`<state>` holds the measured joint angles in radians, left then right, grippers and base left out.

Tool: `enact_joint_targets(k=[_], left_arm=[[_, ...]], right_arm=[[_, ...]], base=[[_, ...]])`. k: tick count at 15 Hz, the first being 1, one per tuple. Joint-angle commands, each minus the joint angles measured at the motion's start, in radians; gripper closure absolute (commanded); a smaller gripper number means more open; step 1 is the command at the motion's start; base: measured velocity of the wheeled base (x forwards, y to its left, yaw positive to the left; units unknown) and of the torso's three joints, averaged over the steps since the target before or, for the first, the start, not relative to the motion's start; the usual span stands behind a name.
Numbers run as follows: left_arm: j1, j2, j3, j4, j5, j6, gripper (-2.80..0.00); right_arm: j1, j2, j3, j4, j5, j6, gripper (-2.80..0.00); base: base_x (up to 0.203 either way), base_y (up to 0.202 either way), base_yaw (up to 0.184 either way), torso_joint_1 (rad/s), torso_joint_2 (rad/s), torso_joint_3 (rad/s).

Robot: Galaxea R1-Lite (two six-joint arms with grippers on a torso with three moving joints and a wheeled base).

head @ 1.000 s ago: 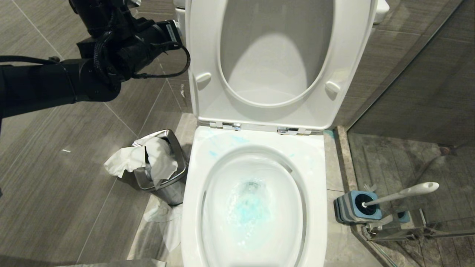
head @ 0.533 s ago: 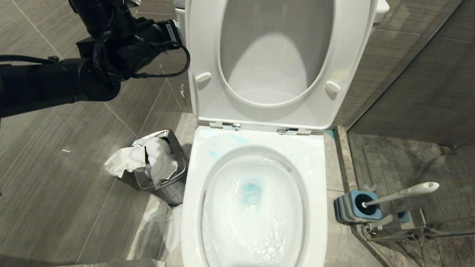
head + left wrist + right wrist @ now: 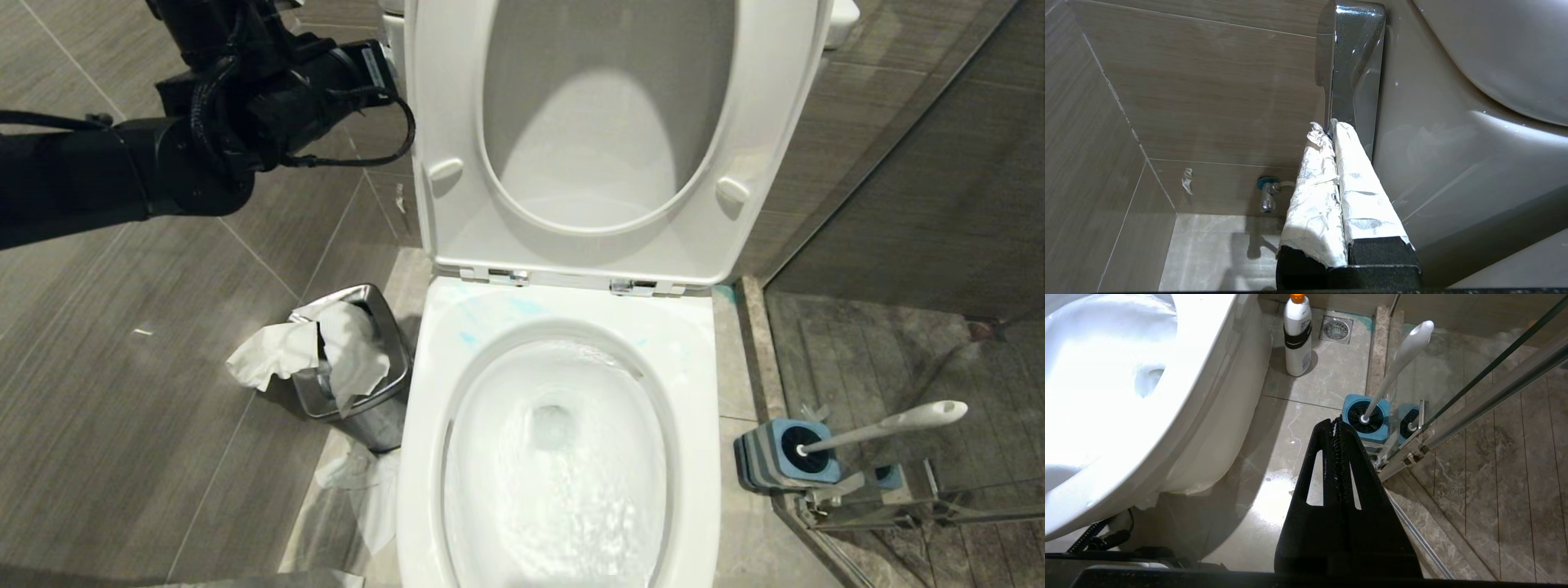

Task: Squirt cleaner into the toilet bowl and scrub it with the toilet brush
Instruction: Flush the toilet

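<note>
grey tiled floor (image 3: 163,392), glass partition (image 3: 922,204)

We see our left arm (image 3: 82,175) as a thick matte-black tube with black cables looping beside its wrist; the left tool (image 3: 1331,126) has fingers wrapped in crinkled white covering; the right tool (image 3: 1337,424) is plain black, ribbed inside, with slotted triangular fingers.

toilet bowl (image 3: 702,392): white (turquoise smears) | toilet brush (image 3: 886,425): white | holder (image 3: 771,459): grey-blue

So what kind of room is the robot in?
A bathroom, most likely. There's a white toilet bowl with its seat and lid up, a toilet brush standing in its holder, and a glass shower screen beside it.
</note>
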<state>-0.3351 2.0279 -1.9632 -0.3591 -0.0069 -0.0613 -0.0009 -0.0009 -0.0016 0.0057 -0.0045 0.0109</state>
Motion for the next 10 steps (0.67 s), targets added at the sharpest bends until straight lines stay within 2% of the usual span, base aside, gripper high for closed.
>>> enact_joint_targets(k=[1, 6, 10], left_arm=[[0.003, -0.075, -0.002, -0.012, -0.003, -0.001, 0.0], [0.009, -0.225, -0.001, -0.019, 0.0, 0.003, 0.0], [0.023, -0.335, 0.02, -0.015, 0.002, 0.092, 0.0]], right_arm=[[0.0, 0.001, 0.001, 0.0, 0.0, 0.0, 0.0], [0.0, 0.001, 0.0, 0.0, 0.0, 0.0, 0.0], [-0.001, 0.001, 0.0, 0.0, 0.0, 0.0, 0.0]], base=[[0.0, 0.0, 0.0, 0.0, 0.0, 0.0], [0.0, 0.0, 0.0, 0.0, 0.0, 0.0], [0.0, 0.0, 0.0, 0.0, 0.0, 0.0]])
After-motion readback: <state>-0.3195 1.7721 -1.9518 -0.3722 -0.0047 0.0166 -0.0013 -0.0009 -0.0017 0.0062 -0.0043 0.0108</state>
